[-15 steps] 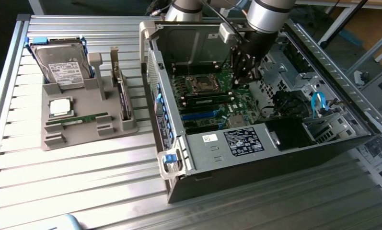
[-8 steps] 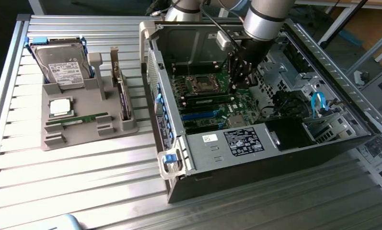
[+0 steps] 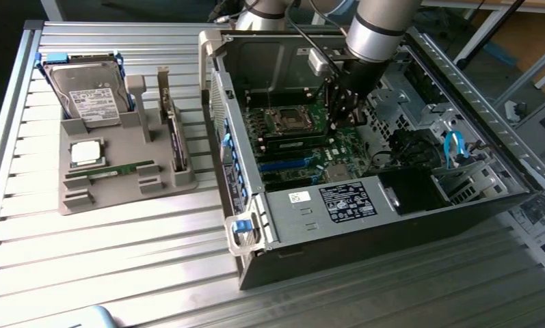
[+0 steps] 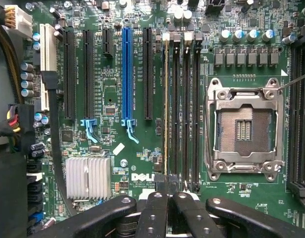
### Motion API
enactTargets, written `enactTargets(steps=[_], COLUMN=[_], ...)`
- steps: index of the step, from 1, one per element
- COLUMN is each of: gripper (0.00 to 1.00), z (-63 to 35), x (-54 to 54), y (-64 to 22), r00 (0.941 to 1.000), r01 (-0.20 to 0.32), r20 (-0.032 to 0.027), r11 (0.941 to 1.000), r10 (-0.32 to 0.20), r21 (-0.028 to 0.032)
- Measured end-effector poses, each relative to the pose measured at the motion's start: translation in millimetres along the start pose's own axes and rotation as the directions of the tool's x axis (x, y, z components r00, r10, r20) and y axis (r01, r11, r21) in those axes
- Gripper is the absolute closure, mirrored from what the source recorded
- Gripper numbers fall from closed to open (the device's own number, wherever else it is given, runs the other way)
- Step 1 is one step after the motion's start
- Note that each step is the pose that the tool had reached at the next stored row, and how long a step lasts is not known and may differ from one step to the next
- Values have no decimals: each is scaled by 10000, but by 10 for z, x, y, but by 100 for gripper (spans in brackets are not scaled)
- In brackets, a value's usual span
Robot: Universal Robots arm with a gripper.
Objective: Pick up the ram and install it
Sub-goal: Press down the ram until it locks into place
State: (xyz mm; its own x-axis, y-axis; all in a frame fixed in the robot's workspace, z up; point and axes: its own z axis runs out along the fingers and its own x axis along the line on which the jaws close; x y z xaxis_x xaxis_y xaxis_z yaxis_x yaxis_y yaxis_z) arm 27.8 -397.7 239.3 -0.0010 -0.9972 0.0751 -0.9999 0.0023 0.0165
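Note:
A ram [image 4: 166,109] stands edge-on in the first of the black memory slots beside the empty CPU socket [image 4: 244,130] on the green motherboard. My gripper [image 4: 167,184] is shut, its black fingertips meeting right over one end of that stick; I cannot tell if they touch it. In the exterior view my gripper [image 3: 345,113] reaches down into the open computer case [image 3: 345,205], above the motherboard next to the socket [image 3: 284,119]. A second ram [image 3: 117,169] stands on its long edge in the grey holder [image 3: 117,195] outside the case.
The grey holder also carries a silver hard drive [image 3: 88,96], a square CPU chip [image 3: 87,152] and an upright card [image 3: 174,130]. The case walls, drive bay [image 3: 418,188] and blue cable [image 3: 455,147] crowd the arm. A heatsink [image 4: 88,177] and PCI slots [image 4: 127,74] sit nearby.

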Motion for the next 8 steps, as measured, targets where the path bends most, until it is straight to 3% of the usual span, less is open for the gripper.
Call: enactTargets(steps=[8], gripper=[89], z=[75], x=[-5], y=[-2], r00=[10000], r01=[0], r20=[-6], r11=[10000], r10=[0], r21=[-2])
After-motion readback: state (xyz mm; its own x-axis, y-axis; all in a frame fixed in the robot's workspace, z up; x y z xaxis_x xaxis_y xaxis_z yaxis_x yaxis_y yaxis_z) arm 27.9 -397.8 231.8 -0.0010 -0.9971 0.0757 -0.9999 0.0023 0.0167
